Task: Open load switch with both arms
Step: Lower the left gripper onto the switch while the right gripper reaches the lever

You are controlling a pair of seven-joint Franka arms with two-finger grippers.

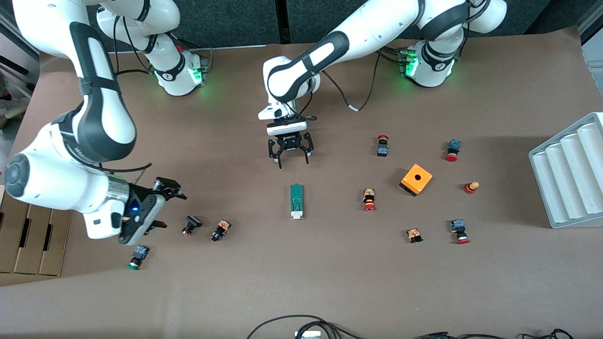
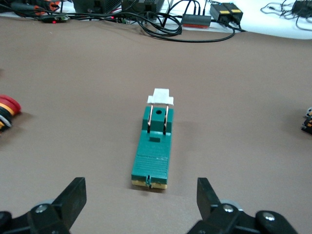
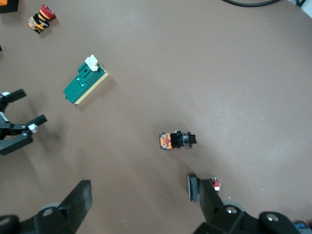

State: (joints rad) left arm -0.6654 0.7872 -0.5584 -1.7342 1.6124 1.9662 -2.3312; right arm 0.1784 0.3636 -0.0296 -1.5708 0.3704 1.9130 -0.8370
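The load switch is a narrow green block lying flat mid-table, its white piece at the end nearer the front camera. It also shows in the left wrist view and the right wrist view. My left gripper hangs open above the table, a short way off the switch's green end toward the arms' bases, with nothing between its fingers. My right gripper stands open over bare table near the right arm's end, well clear of the switch. Its fingers are high above the push buttons.
Small push buttons lie scattered. An orange cube box sits toward the left arm's end, a grey ridged tray at that edge. Cardboard boxes flank the right arm. Cables lie along the front edge.
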